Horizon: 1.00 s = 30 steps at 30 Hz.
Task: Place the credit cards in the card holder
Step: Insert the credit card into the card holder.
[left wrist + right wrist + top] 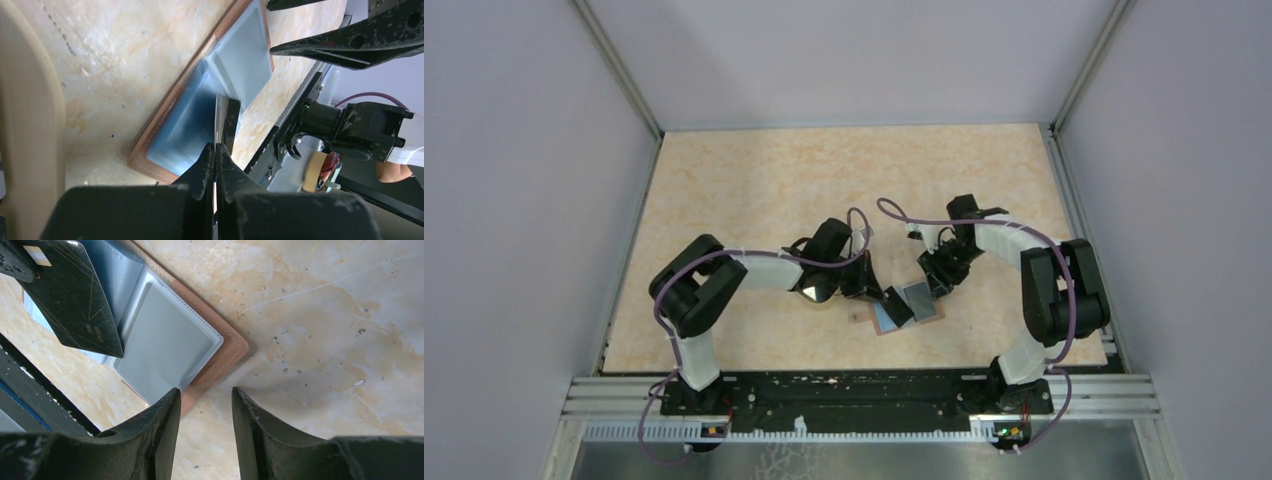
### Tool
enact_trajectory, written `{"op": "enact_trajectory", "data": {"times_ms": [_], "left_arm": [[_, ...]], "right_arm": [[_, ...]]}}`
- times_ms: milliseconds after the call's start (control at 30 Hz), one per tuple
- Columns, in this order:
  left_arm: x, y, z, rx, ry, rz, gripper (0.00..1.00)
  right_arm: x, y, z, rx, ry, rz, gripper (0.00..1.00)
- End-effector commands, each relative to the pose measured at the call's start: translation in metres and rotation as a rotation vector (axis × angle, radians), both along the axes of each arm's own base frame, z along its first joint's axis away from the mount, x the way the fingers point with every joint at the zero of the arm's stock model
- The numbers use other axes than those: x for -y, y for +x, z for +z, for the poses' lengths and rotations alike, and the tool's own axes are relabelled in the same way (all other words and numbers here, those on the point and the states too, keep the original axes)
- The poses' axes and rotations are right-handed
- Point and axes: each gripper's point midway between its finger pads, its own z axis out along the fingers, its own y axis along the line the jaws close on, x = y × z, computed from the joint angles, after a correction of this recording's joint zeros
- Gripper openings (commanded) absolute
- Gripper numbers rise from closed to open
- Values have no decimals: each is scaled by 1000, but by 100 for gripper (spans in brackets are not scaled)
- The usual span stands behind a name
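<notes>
The card holder (921, 300) lies open on the table, reddish-brown outside and light blue inside; it also shows in the left wrist view (235, 65) and the right wrist view (165, 345). My left gripper (216, 146) is shut on a black credit card (226, 120), seen edge-on, with its far edge down on the holder's blue inside. The same card (75, 300) shows flat in the right wrist view, tilted over the holder's left half. My right gripper (205, 392) is open and empty, its left finger (162, 425) over the holder's near corner. No other cards are in view.
A tan-rimmed dish (30, 125) sits close on the left of my left gripper (879, 295). My right gripper (934, 285) stands just beyond the holder, its fingers (350, 42) showing in the left wrist view. The black base rail (854, 385) runs along the near edge.
</notes>
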Motion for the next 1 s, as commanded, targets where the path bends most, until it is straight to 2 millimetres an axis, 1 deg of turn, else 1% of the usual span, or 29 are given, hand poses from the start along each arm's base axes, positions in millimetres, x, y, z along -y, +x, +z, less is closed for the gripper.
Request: {"op": "enact_trajectory", "data": {"times_ms": [0, 233, 400, 700, 967], "left_arm": [[2, 13, 4, 43, 20, 19, 0], [4, 11, -5, 16, 17, 11, 0], [3, 12, 2, 35, 9, 19, 0], [-3, 20, 10, 91, 26, 61, 0], [-9, 19, 11, 88, 20, 67, 0]], "right_arm": [[2, 5, -7, 0, -31, 7, 43], [1, 4, -6, -1, -27, 8, 43], [1, 5, -6, 1, -26, 8, 43], [1, 3, -7, -5, -26, 9, 43], [0, 4, -7, -4, -24, 11, 43]]}}
